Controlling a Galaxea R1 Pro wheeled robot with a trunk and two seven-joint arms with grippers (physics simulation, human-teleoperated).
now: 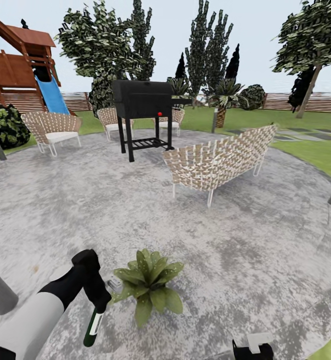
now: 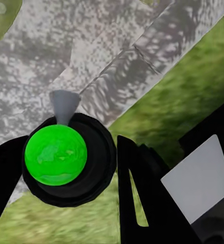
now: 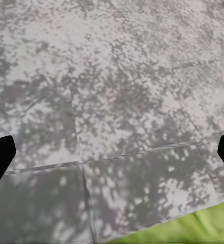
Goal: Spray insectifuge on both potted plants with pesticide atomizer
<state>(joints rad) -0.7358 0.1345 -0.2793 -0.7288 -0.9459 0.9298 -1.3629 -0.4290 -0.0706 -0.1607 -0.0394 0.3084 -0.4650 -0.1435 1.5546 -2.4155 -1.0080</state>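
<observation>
While the left gripper points down at the round grey paved patio, its black fingers are closed on the slim dark-green pesticide atomizer, which hangs below the hand with its pale label facing out and its lower end well above the paving. From the left wrist view the bottle is seen end-on as a black disc with a bright green centre and a small grey nozzle, seated between the two fingers. Only the edge of the right gripper shows at the bottom of the head view; in the right wrist view its two dark fingertips sit far apart at opposite edges with nothing but paving between them, so that hand is wide open and empty. One potted plant, a low rosette of pointed, pale-speckled green leaves, stands on the paving just beside the atomizer, on its right. Farther back I count one black barbecue grill on legs, one woven cream bench and three woven chairs, the nearest at the left. The left arm, white-sleeved with a black wrist, reaches forward from the lower left corner and bends downward at the wrist.
</observation>
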